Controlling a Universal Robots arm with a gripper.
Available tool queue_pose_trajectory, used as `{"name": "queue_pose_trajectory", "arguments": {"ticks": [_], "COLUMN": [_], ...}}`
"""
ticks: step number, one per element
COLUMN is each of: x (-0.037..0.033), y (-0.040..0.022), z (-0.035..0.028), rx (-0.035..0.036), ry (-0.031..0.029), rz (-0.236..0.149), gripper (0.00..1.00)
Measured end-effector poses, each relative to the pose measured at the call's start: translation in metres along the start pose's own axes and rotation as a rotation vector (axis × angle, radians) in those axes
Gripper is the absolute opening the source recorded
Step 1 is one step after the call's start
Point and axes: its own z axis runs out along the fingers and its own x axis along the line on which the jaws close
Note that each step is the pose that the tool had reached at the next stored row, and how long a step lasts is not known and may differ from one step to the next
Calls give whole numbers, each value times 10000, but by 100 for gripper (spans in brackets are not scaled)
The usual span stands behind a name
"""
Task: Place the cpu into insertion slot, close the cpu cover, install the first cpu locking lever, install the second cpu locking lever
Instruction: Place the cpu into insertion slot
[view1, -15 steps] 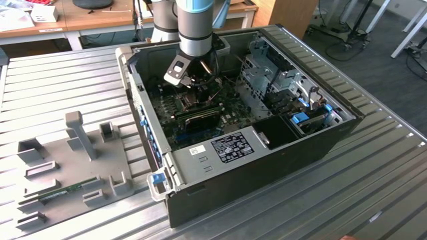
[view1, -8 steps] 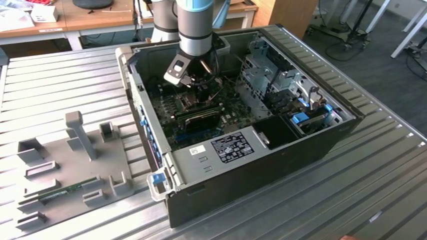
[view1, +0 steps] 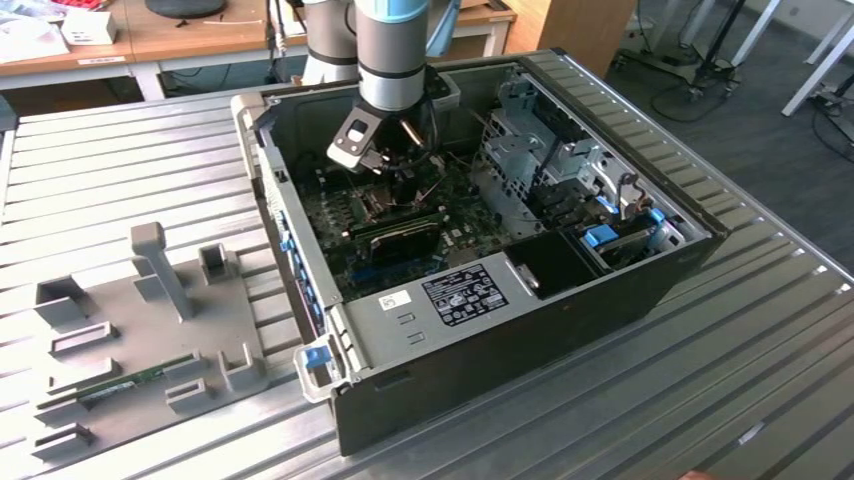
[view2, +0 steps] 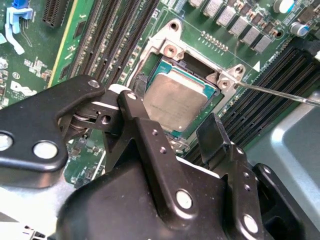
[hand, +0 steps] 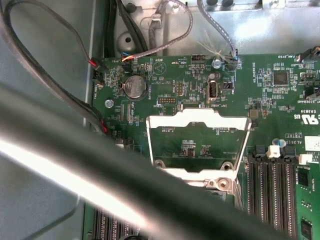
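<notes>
The cpu (view2: 177, 100), a flat square chip with a pale silver face, lies level in the insertion slot (view2: 167, 50), whose silver frame sits on the green board. My gripper (view2: 172, 112) straddles the chip, and its black fingers (view2: 131, 100) are open, not shut on it. The cpu cover (hand: 165, 123), a thin silver frame with a square window, stands swung up and open in the first wrist view. A thin metal locking lever (view2: 280, 93) sticks out past one socket corner, unlatched. In the exterior view the gripper (view1: 387, 170) is low inside the open computer case.
Long black memory slots (view2: 115, 35) flank the socket. A grey drive cage (view1: 534, 140) stands toward the exterior view's right. Cables (hand: 45, 90) loop along the case wall. A grey fixture plate (view1: 147, 330) lies on the slatted table at the exterior view's left.
</notes>
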Motion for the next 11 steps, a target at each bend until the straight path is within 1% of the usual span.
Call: {"name": "queue_pose_trajectory", "arguments": {"ticks": [4, 8, 11], "x": [1, 0, 0], "y": [1, 1, 1], "z": [2, 3, 3], "rx": [1, -6, -7], "ry": [3, -10, -12], "rz": [16, 280, 306], "gripper": [67, 67, 67]}}
